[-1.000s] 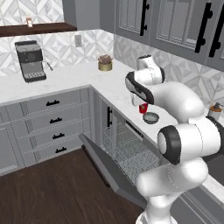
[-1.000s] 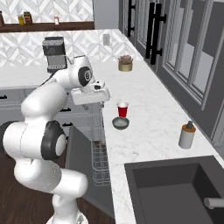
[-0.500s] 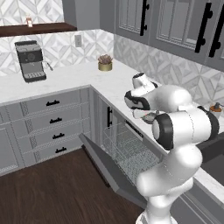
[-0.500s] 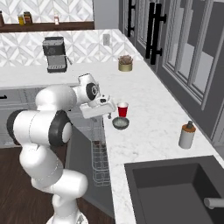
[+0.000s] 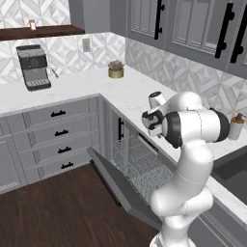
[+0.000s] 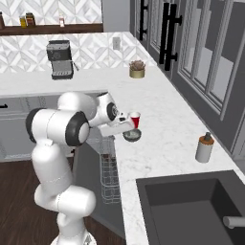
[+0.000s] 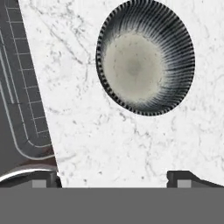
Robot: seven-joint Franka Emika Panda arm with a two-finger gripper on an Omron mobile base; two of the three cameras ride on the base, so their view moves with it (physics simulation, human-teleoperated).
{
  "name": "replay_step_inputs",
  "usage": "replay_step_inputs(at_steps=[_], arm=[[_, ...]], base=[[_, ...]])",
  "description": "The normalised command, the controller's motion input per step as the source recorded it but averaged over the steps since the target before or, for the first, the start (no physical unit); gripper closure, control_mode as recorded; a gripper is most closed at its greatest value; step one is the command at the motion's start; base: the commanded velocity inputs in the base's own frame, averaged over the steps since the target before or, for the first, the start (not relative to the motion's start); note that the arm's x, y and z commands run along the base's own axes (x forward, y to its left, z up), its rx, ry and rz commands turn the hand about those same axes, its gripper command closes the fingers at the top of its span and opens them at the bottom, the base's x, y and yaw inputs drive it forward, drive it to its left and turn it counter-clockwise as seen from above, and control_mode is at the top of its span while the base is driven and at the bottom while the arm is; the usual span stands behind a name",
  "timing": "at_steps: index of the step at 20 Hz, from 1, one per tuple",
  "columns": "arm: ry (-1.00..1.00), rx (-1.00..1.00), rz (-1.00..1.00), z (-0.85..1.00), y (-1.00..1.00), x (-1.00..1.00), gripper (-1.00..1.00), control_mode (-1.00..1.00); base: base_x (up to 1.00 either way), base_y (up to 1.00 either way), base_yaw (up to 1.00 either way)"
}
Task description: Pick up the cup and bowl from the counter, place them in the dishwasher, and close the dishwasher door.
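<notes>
My tool (image 7: 113,177) hangs over the desk (image 7: 109,144), near its front edge, and its two fingers stand wide apart with nothing between them. In the hand view the left finger tip (image 7: 43,177) is at the edge of the desk and the right one is over the white marble.

The bowl (image 7: 145,57) lies on the desk just ahead of my tool, upright, with a pale middle and dark ribbed sides. My tool does not touch it. In the right base view the bowl (image 6: 132,135) sits close to the desk edge, and the cup (image 6: 135,119) stands upright just behind it, nearer to the wall; I cannot tell if the two touch.

The dishwasher (image 5: 137,161) is below the desk, under my arm. Its door (image 5: 120,185) is down and open, and the wire rack (image 6: 109,174) shows inside. In the hand view a part of the rack (image 7: 22,96) shows beside the desk edge.

Further along the desk a soap dispenser (image 6: 204,148) stands near the sink (image 6: 191,206). A small plant (image 6: 137,69) and a coffee machine (image 6: 59,59) stand well apart from the bowl, near the corner.
</notes>
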Motion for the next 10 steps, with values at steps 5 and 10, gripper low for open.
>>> replay_step_inputs(at_steps=[5,10], arm=[[-0.02,0.00,0.13,-0.29,0.00,0.53,-1.00,-1.00],[-0.02,0.00,0.15,-0.38,0.00,0.59,-1.00,-1.00]], base=[[0.00,0.00,0.00],[0.00,0.00,0.00]])
